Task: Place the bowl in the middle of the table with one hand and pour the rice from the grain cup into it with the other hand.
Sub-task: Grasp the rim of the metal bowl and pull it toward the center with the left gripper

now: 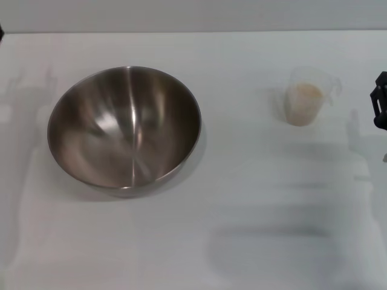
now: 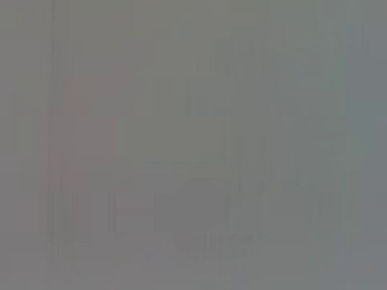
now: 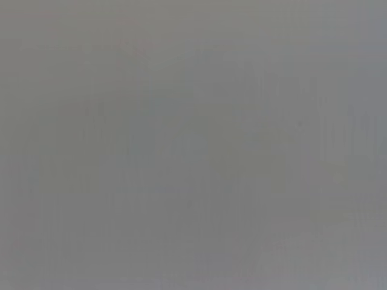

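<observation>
- Jaws first: on my right arm only a dark sliver of the right gripper [image 1: 380, 107] shows at the right edge of the head view, beside the grain cup, and I cannot tell how its jaws stand or whether they hold anything; my left gripper is out of sight, and both wrist views show nothing I can read.
- Neither step looks begun, as I judge it: the bowl [image 1: 124, 127] sits upright and empty on the left part of the counter [image 1: 254, 241], not in the middle.
- My grain cup [image 1: 305, 96] stands upright on the right part, well apart from the bowl, with the rice [image 1: 302, 99] inside it.
- Next, I reckon my left arm has to take the bowl by its rim and bring it to the centre.
- After that, my right arm needs a firm hold on the cup, then a tilt over the bowl's wide mouth.
- Nothing else lies on the counter between bowl, centre and cup, so I see no obstruction.
</observation>
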`<move>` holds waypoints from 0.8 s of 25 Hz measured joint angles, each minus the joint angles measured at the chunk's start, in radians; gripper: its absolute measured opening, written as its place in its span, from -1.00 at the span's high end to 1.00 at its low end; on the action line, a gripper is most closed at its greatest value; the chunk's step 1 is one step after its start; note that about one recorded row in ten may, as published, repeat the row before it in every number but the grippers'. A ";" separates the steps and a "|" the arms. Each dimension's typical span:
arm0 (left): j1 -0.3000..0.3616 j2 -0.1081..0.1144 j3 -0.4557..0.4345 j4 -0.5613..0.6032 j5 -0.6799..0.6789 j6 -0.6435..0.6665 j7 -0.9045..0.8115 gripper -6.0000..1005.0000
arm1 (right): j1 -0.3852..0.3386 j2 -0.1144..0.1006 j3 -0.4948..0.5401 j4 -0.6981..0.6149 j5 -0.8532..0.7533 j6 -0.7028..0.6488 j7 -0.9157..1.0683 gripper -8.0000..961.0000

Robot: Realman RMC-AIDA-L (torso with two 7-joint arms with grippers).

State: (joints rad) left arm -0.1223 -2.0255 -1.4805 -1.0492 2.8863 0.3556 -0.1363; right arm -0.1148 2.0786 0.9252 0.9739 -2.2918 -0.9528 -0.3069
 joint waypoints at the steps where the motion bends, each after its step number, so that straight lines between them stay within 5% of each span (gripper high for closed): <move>1: 0.000 0.000 0.000 0.000 0.000 0.000 0.000 -0.07 | 0.000 0.000 0.000 -0.001 0.000 0.000 0.000 -0.21; 5: 0.040 0.000 -0.036 -0.257 0.000 -0.315 0.008 -0.06 | 0.004 0.000 0.001 -0.002 0.000 0.000 0.000 -0.21; 6: 0.024 -0.003 -0.062 -0.322 0.000 -0.482 0.017 -0.06 | 0.005 0.000 0.001 -0.003 0.000 0.000 0.000 -0.20; 9: -0.028 -0.010 -0.098 -0.373 -0.004 -0.713 0.057 -0.05 | 0.007 0.000 0.002 -0.007 0.000 0.000 0.000 -0.20; 17: -0.112 -0.035 -0.163 -0.397 -0.011 -0.906 0.138 -0.03 | 0.021 0.000 0.007 -0.021 0.000 0.000 0.002 -0.20; 20: -0.148 -0.034 -0.208 -0.508 -0.071 -1.138 0.215 -0.02 | 0.024 0.000 0.008 -0.028 0.000 0.000 0.002 -0.21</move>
State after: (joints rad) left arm -0.2705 -2.0596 -1.6884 -1.5568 2.8154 -0.7825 0.0791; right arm -0.0909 2.0785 0.9327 0.9463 -2.2918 -0.9525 -0.3052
